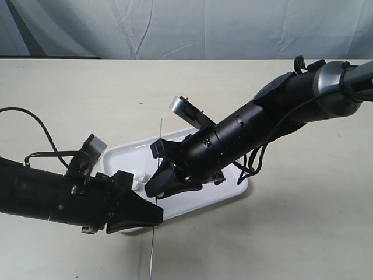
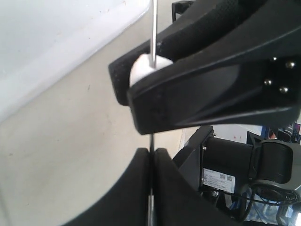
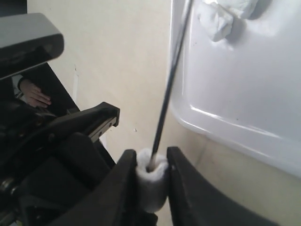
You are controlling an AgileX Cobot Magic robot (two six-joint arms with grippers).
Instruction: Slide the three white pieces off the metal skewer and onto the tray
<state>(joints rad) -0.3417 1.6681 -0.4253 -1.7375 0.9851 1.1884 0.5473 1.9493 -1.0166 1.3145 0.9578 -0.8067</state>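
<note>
The thin metal skewer [image 1: 158, 137] is held roughly level over the near edge of the white tray [image 1: 233, 188]. My left gripper [image 1: 155, 216] is shut on the rod's nearer part; in the left wrist view its fingers press together round the skewer [image 2: 153, 28]. My right gripper [image 1: 156, 185] is shut on one white piece [image 3: 151, 181] that is still threaded on the skewer [image 3: 171, 80], just beyond the left gripper [image 2: 151, 154]. That same white piece [image 2: 142, 69] shows between the right fingers. Two other white pieces [image 3: 216, 21] lie loose on the tray [image 3: 235, 94].
The tray lies on a beige table [image 1: 303, 233] with a white curtain [image 1: 233, 23] behind it. A black cable [image 1: 36, 121] loops over the table at the left. Both black arms crowd the tray's near-left corner.
</note>
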